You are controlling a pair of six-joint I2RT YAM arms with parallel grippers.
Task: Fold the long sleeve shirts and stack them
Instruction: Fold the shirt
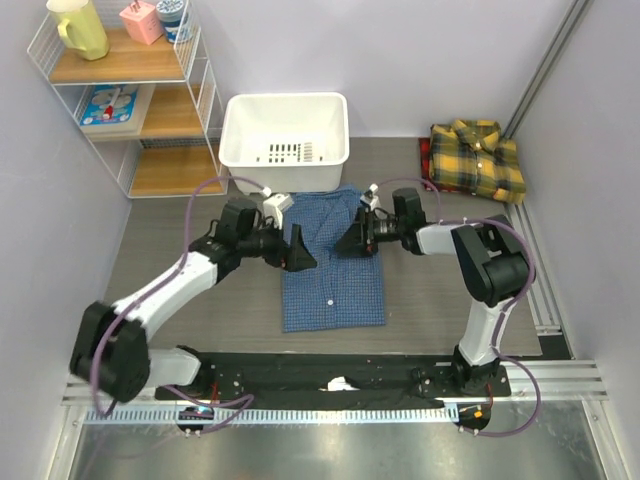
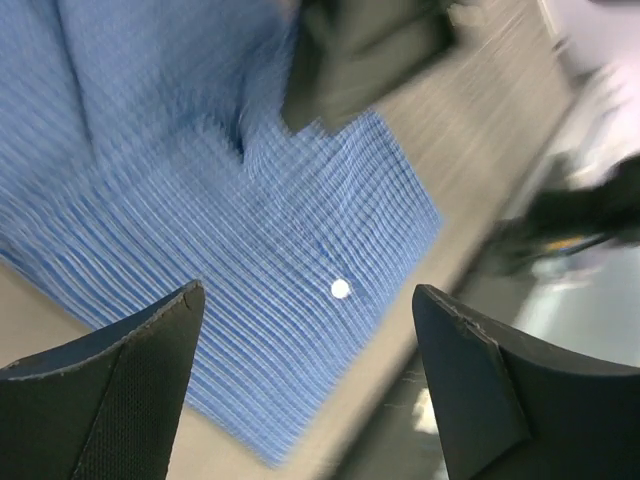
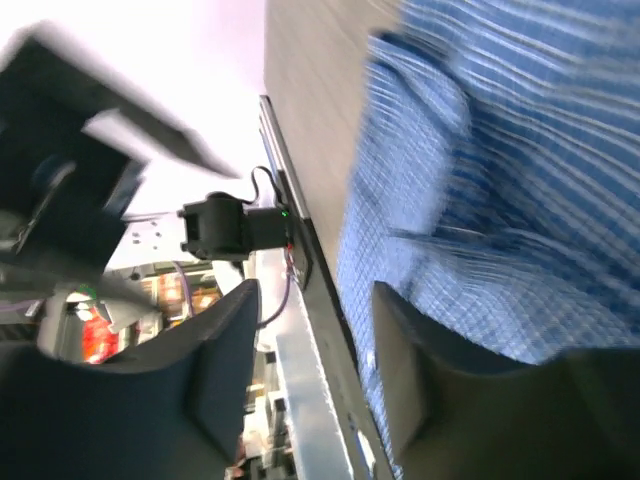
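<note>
Nearest, on the base side of both sets of fingers, a black plate [image 1: 290, 372] carrying the arm bases runs along the near edge of the table [image 1: 200, 300]. Just beyond it lies the blue shirt [image 1: 333, 290], folded into a narrow strip that runs away from the bases, flat on the table. A white button [image 1: 328, 302] shows on its near half.

The left gripper [image 1: 303, 256] sits at the shirt's left edge, about halfway along the strip. In its wrist view the fingers stand wide apart with nothing between them, and the checked cloth and the button lie under the gap.

The right gripper [image 1: 351, 240] reaches in from the opposite side over the shirt's right part, facing the left one. Its fingers are parted less widely. The blurred wrist view shows no cloth in the gap, only blue cloth beside one finger.

Beyond both grippers a white basket [image 1: 300, 178] stands at the shirt's far end. Well off to the right of the right fingers and farther back, the plaid shirt [image 1: 480, 160] lies folded near the back corner. Far to the left of the left fingers stands a wire shelf [image 1: 150, 120] with a yellow mug [image 1: 80, 27] on top.
</note>
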